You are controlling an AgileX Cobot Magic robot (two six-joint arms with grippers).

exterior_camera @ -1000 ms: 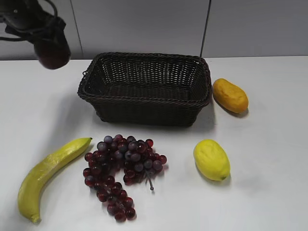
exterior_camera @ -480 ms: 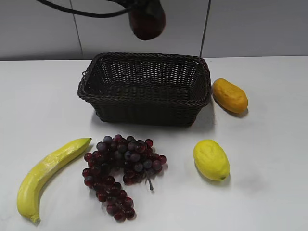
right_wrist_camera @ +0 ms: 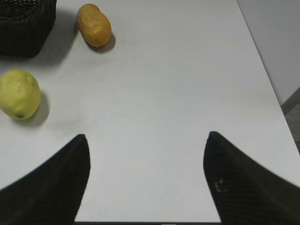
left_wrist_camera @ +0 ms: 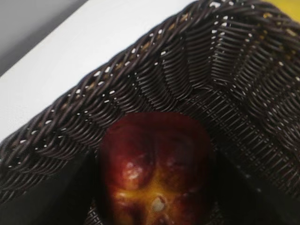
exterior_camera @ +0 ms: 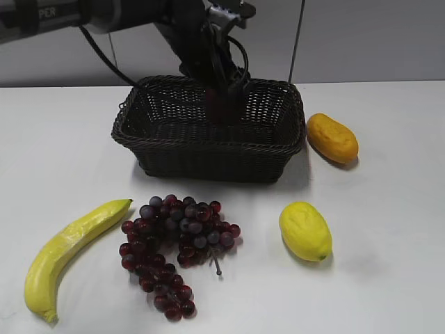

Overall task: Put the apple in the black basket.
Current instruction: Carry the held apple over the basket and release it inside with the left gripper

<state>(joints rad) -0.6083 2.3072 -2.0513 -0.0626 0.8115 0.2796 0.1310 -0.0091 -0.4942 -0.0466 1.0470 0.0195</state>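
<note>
White tabletop (exterior_camera: 389,264) runs back to a pale grey panelled wall, and on it sits one large rectangular woven basket, very dark brown-black with a braided rim (exterior_camera: 208,142). I have my left end effector (exterior_camera: 224,97) lowered inside that basket, near its back wall, and it is clenched around the one dark maroon-red apple (left_wrist_camera: 157,171), which my wrist view shows hanging just in front of the woven corner with its tan dimple toward the lens. I judge the apple is kept gripped because it is not yet resting on the basket floor; whether it touches the weave I cannot tell. Bringing it low before letting go should keep it from rolling or bouncing out. My right end effector (right_wrist_camera: 145,180) hovers spread wide and holding nothing over bare tabletop on the far right, well apart from the work, presumably parked out of the way. Outside the basket I count one long yellow banana (exterior_camera: 66,254), one bunch of purple-red grapes (exterior_camera: 174,243), one knobbly yellow lemon (exterior_camera: 306,231) and one orange-yellow oblong fruit (exterior_camera: 332,138).
</note>
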